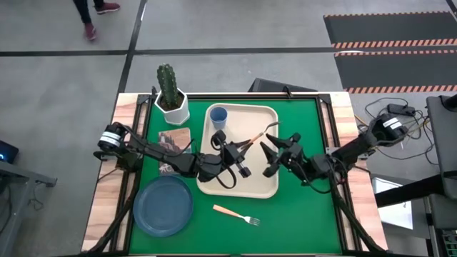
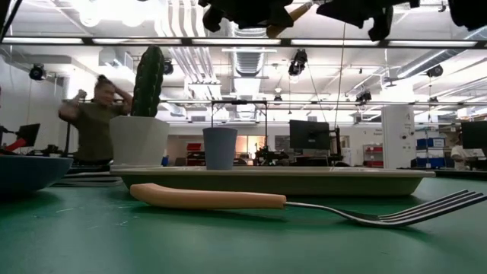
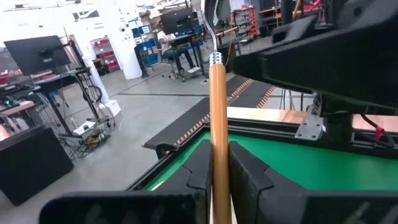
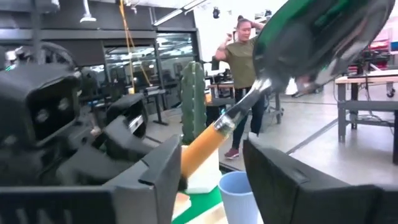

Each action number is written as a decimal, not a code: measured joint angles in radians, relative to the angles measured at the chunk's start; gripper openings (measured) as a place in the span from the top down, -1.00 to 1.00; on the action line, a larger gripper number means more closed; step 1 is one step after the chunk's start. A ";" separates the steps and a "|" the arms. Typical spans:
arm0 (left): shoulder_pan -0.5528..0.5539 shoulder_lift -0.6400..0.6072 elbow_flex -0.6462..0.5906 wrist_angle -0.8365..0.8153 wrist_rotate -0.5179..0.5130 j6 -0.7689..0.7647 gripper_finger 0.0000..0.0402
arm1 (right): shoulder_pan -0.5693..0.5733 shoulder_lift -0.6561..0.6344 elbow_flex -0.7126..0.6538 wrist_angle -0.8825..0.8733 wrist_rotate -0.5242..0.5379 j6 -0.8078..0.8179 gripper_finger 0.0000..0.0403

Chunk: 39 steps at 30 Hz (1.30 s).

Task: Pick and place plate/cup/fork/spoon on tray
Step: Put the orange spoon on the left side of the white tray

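Note:
The spoon [image 1: 253, 139], with an orange handle and a silver bowl, is held above the beige tray [image 1: 265, 187] by my left gripper [image 1: 241, 148], which is shut on its handle. My right gripper [image 1: 270, 158] is open over the tray's right part. In the right wrist view its fingers stand on either side of the spoon's neck [image 4: 249, 102] without touching it. The blue cup [image 1: 218, 116] stands upright in the tray's far left corner. The blue plate [image 1: 164, 205] and the fork [image 1: 235, 214] lie on the green table near its front edge. My left gripper pinches the spoon's orange handle [image 3: 218, 155] between its two fingers [image 3: 202, 171]. The handle runs on out past the fingertips, with the bowl [image 3: 211, 25] at the far end. The spoon is lifted clear of the tray, with its bowl end toward my right gripper.
A white pot with a green cactus [image 1: 171, 93] stands at the far left by the tray. A small brown card [image 1: 175, 139] lies under my left arm. A person [image 2: 95, 125] stands in the room beyond the table. Green table shows to the right of the fork [image 1: 307, 221].

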<state>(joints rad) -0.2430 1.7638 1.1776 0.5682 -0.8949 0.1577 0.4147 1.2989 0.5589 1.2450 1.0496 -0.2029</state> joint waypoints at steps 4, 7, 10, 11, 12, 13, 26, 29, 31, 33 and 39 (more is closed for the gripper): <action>-0.008 0.000 0.006 0.000 0.001 0.007 0.94 | -0.030 0.018 0.023 -0.008 0.000 0.036 0.05; -0.008 0.000 0.008 -0.001 0.003 0.007 0.94 | -0.048 0.033 0.034 -0.009 -0.002 0.070 0.01; -0.007 0.000 0.006 0.000 0.007 0.007 0.94 | -0.058 0.047 0.046 -0.010 -0.011 0.072 0.02; -0.007 0.000 0.004 0.000 0.007 0.007 0.94 | -0.060 0.050 0.048 -0.013 -0.014 0.072 0.03; -0.007 0.000 0.003 0.000 0.009 0.007 0.94 | -0.062 0.054 0.053 -0.010 -0.024 0.072 0.06; -0.007 0.000 0.002 0.000 0.009 0.007 0.94 | -0.064 0.055 0.056 -0.007 -0.032 0.071 0.08; -0.007 0.001 -0.004 -0.004 0.019 0.010 0.91 | -0.068 0.037 0.060 -0.001 -0.106 0.061 0.77; -0.006 0.001 -0.004 -0.005 0.018 0.009 0.84 | -0.068 0.037 0.061 -0.006 -0.126 0.052 0.85; -0.006 0.001 -0.005 -0.003 0.010 0.007 0.79 | -0.068 0.037 0.061 -0.007 -0.125 0.049 0.85; -0.007 0.001 -0.006 0.000 0.007 0.005 0.75 | -0.069 0.037 0.058 -0.013 -0.105 0.035 0.85; -0.016 0.001 -0.005 -0.021 0.052 0.004 0.61 | -0.069 0.032 0.058 -0.023 -0.101 0.012 0.85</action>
<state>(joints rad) -0.2593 1.7649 1.1729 0.5471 -0.8425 0.1612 0.3462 1.3311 0.6170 1.2215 0.9489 -0.1913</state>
